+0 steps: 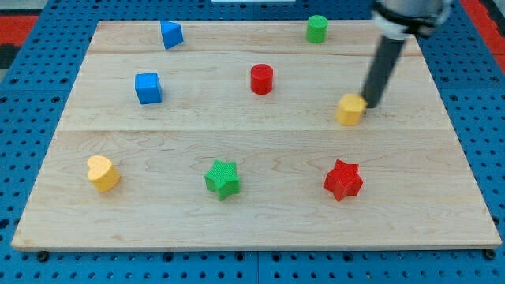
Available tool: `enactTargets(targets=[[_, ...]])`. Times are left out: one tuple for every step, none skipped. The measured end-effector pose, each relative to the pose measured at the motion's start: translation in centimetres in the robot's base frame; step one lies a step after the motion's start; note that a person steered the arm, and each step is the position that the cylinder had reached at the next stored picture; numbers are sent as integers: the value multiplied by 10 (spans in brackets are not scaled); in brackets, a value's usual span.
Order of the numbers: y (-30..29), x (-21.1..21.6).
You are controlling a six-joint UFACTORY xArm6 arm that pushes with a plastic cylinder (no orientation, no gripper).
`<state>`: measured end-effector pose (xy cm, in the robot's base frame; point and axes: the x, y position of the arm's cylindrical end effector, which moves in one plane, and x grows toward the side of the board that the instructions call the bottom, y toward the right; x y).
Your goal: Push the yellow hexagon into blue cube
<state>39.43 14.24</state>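
Observation:
The yellow hexagon [350, 109] lies on the wooden board at the view's right of centre. The blue cube [147, 87] sits at the view's upper left, far from the hexagon. My tip [369, 105] comes down from the view's top right and stands right beside the hexagon's right side, touching or nearly touching it. The red cylinder [261, 79] stands between the hexagon and the blue cube, slightly above the line joining them.
A blue triangular block [171, 34] is at the top left and a green cylinder [317, 28] at the top. A yellow heart [102, 173], a green star [222, 177] and a red star [343, 180] lie along the lower part of the board [252, 229].

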Motion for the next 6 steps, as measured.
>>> enactTargets(targets=[[-17,30],[22,50],[-43,40],[-120,37],[-182,35],[-204,1]])
